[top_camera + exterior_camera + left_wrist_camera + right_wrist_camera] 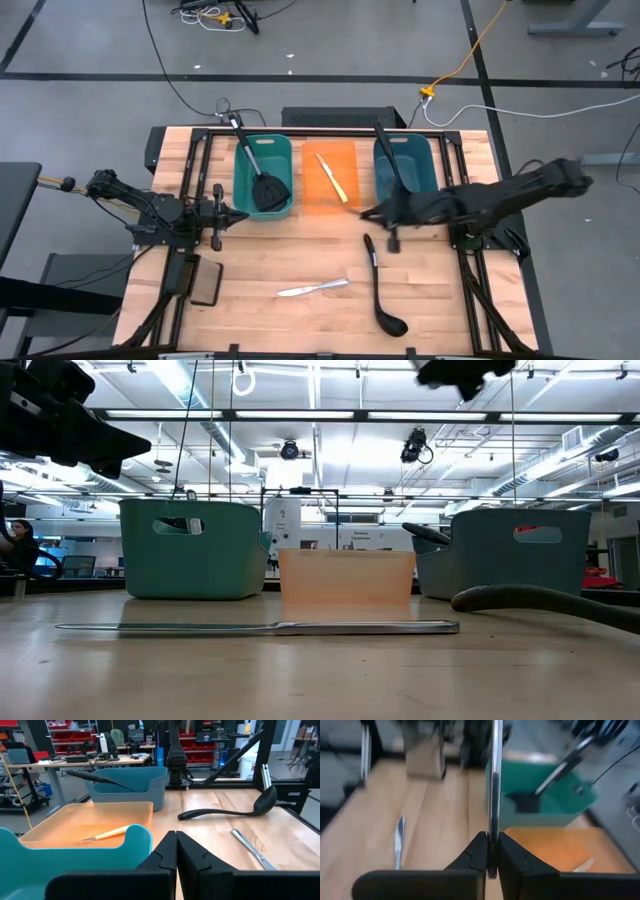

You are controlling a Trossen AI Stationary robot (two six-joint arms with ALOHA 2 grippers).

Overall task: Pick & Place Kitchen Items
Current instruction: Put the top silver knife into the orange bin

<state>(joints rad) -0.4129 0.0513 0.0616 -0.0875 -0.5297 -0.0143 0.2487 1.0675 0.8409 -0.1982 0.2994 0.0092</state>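
Right gripper (362, 214) is above the worktop (270, 260) at the near edge of the orange bin (330, 180), fingers (479, 851) clamped on a thin silver knife (495, 780). In the right wrist view the knife stands straight out from between the fingertips, pointing toward the top of the picture.

Left gripper (238, 213) hovers just beside the teal bin's near left corner. Its fingers (165, 857) are pressed together with nothing between them.

Teal bin: one spatula (262, 180), head inside, handle sticking out over the far rim.
Orange bin: one cream-handled knife (332, 176) lying diagonally on its floor; also seen in the left wrist view (106, 834).
Blue bin (404, 163): a long black utensil (392, 160) with its handle leaning over the far rim; its head is hidden by the right arm.

On the open worktop: a ladle (380, 290) in front of the right gripper, bowl toward the near edge, and a second silver knife (313, 289) lying flat to its left, well apart from both grippers. In the low view this knife (260, 627) lies across the front with the three bins standing behind it.

A black pad (205, 281) sits on the worktop near the left arm's base.
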